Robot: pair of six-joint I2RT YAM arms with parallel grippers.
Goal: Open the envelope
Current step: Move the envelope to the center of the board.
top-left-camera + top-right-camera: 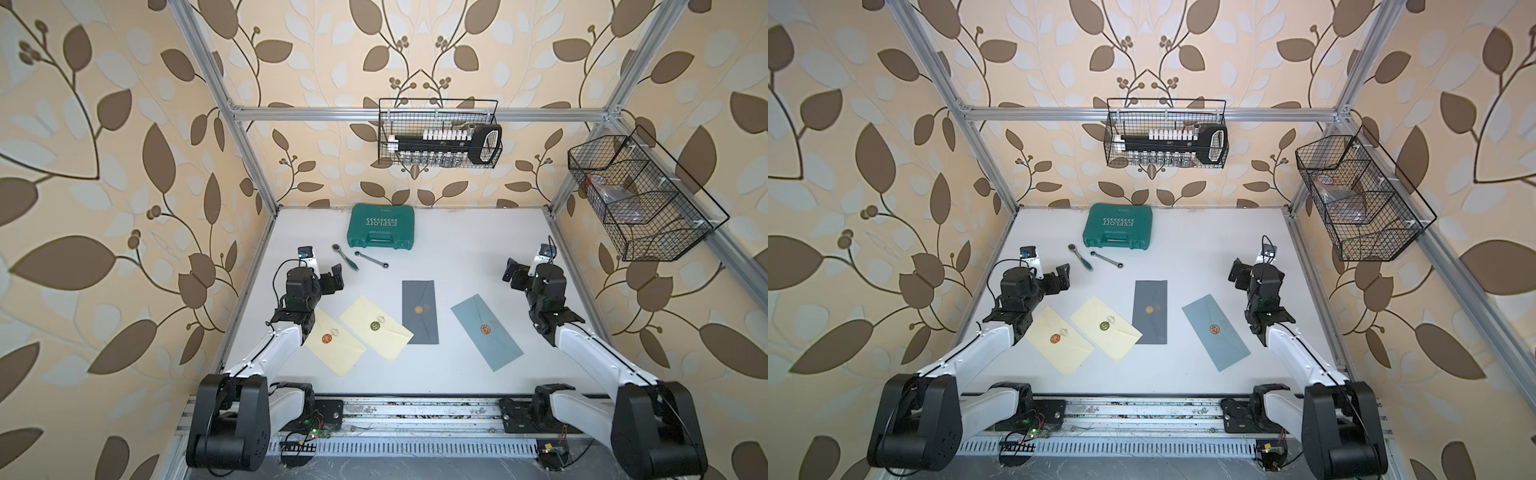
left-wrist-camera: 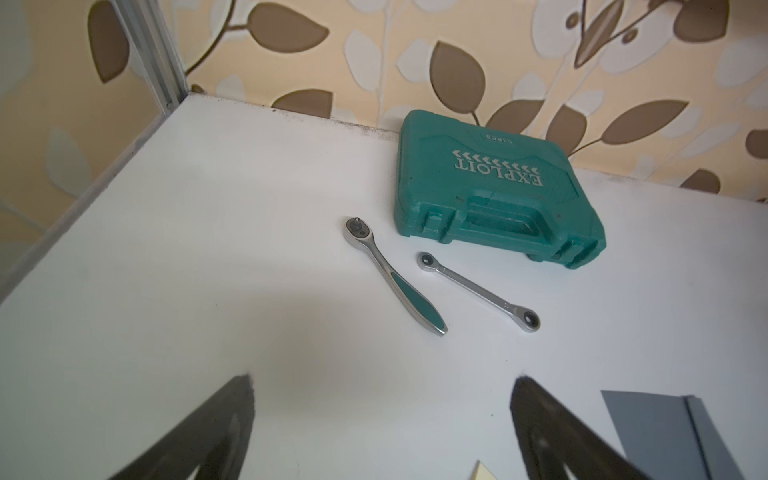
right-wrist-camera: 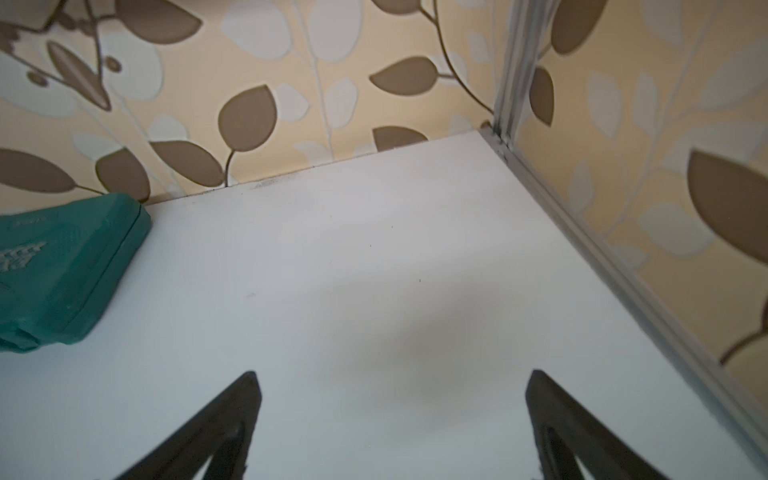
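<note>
Left gripper [image 2: 382, 380], right gripper [image 3: 394, 374]: wide open; empty

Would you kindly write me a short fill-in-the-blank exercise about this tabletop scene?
1. The table holds ____ sealed envelopes.
2. The cream envelope beside the dark grey envelope bears a ____ wax seal.
3. The tool case is lettered ____.
4. The left gripper and right gripper hold nothing, jaws ____.
Missing words: four; green; EXPLOIT; open.
</note>
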